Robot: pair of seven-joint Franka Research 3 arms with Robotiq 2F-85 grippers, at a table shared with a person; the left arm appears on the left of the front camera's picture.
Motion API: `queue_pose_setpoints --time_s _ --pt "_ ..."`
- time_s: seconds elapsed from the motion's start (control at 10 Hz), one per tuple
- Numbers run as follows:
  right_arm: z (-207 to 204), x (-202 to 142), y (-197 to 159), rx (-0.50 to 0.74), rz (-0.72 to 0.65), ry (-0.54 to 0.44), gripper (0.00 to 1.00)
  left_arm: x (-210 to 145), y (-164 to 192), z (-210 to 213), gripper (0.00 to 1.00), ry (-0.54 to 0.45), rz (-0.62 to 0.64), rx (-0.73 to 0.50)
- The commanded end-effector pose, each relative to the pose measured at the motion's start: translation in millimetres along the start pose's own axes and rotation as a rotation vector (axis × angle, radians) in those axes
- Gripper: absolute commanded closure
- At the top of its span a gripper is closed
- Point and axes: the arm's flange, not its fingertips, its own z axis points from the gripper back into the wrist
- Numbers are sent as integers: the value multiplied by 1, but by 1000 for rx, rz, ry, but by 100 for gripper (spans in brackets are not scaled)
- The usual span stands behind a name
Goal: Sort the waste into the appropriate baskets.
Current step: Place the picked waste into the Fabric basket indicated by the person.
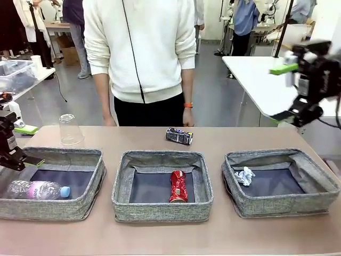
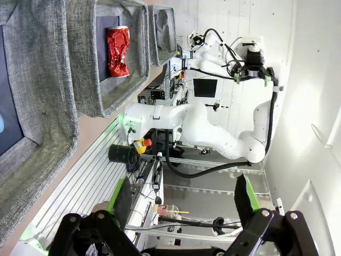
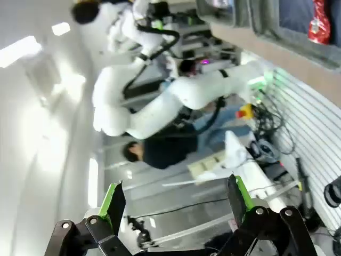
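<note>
Behind the left basket on the table, an upturned cup stood near the open, empty left end effector. Behind the middle basket, a dark can lay crosswise, well apart from the raised, open right end effector.

Table: brown top, level. Three grey fabric baskets stand directly on it in one row. The left basket has its far-left corner just under the fingers of the left gripper. The middle basket is well apart from both finger pairs. The right basket is below the fingers of the right gripper. The clear cup stands upside down near the left fingers. The dark can lies on its side between the two finger pairs.
</note>
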Motion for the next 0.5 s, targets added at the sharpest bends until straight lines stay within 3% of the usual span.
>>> queue_pose_setpoints --time_s 0.0,0.2,0.3,0.4 --pt "21 20 -32 101 1 -27 0 -2 -1 1 0 3 -4 12" --pt "54 21 -83 229 37 -55 0 -2 -1 1 0 3 -4 12" --pt "48 22 -96 200 12 -78 0 -2 -1 1 0 3 -4 12" --pt "50 16 -69 147 -15 -57 0 -2 -1 1 0 3 -4 12"
